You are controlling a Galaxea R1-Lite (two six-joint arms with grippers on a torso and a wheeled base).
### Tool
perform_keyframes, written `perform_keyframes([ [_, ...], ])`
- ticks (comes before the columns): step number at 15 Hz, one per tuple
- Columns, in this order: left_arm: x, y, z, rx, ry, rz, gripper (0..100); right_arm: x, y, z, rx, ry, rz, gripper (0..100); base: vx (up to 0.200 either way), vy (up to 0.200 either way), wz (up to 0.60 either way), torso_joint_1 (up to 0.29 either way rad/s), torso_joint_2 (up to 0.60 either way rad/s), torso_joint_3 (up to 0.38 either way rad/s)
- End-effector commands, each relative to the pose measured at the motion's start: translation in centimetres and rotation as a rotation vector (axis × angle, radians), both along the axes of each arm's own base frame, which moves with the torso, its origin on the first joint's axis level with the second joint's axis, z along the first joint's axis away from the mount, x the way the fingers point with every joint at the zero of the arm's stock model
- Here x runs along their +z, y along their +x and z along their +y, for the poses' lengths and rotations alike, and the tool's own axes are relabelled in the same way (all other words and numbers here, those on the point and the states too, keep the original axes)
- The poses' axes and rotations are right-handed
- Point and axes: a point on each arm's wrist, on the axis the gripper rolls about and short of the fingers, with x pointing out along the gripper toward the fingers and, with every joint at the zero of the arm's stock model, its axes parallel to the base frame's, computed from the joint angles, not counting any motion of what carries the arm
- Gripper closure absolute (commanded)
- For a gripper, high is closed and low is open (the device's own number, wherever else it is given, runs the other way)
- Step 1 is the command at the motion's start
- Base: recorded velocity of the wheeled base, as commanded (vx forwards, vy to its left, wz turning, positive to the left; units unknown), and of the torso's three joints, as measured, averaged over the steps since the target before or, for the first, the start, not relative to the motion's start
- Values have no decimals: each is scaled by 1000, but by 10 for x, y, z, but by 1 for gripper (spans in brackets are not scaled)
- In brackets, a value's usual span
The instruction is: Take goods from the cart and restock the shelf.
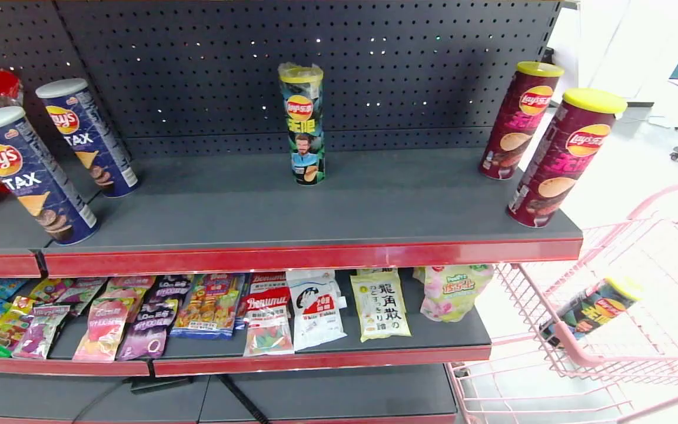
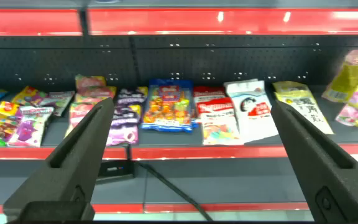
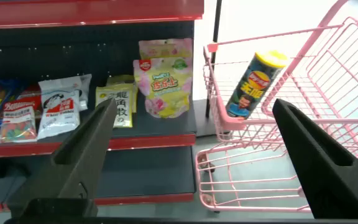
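A dark green chip can with a yellow lid lies tilted inside the pink wire cart at the lower right; it also leans against the cart's wall. A matching can stands upright at the middle back of the grey top shelf. My right gripper is open and holds nothing, low in front of the shelving, short of the cart. My left gripper is open too, facing the lower shelf's snack bags.
Two maroon cans stand at the top shelf's right end, two blue cans at its left. Bare shelf lies either side of the middle can. Several snack bags fill the lower shelf. A black cable lies on the bottom shelf.
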Motion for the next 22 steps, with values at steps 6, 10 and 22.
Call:
perform_keyframes([
  [6,0,0,0,1,0,1,0,0,0,0,-1,0,-1,0,0,-200,0,2,2,3],
  [10,0,0,0,1,0,1,0,0,0,0,-1,0,-1,0,0,-100,0,2,0,1],
  [22,0,0,0,1,0,1,0,0,0,0,-1,0,-1,0,0,0,-400,2,1,2],
])
